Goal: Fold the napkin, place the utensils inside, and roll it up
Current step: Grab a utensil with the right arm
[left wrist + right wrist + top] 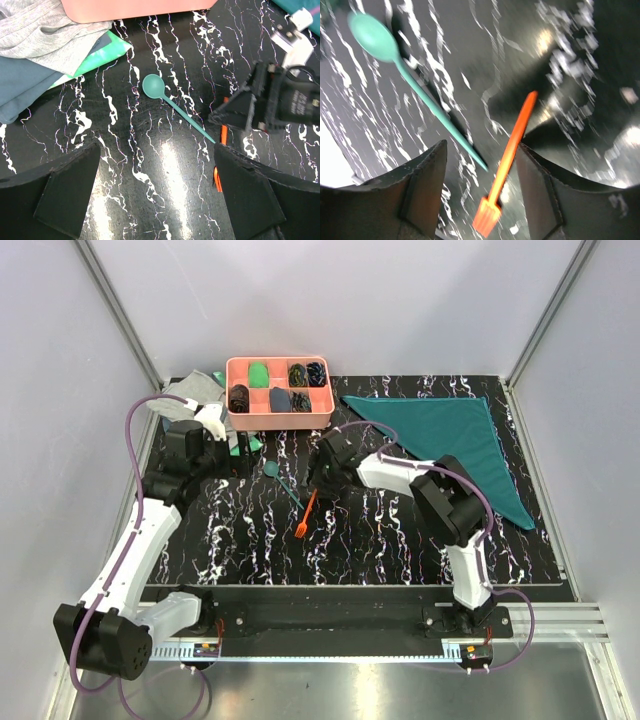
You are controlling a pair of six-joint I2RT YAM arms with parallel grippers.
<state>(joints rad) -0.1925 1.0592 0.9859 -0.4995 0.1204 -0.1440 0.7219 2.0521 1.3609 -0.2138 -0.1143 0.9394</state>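
The teal napkin [450, 435] lies folded into a triangle at the back right of the table. The orange fork [306, 515] and the teal spoon [282, 480] lie loose on the black marbled table near the middle. My right gripper [318, 485] hovers over the fork's handle end. In the right wrist view it is open [480, 185], with the fork [507, 160] on the table between the fingers and the spoon [410, 80] to the left. My left gripper [157, 195] is open and empty, a little short of the spoon [170, 100].
A pink compartment tray [278, 390] with small items stands at the back centre. A light grey cloth [190, 392] and a bright green cloth [250, 445] lie at the back left, close to the left gripper. White walls surround the table.
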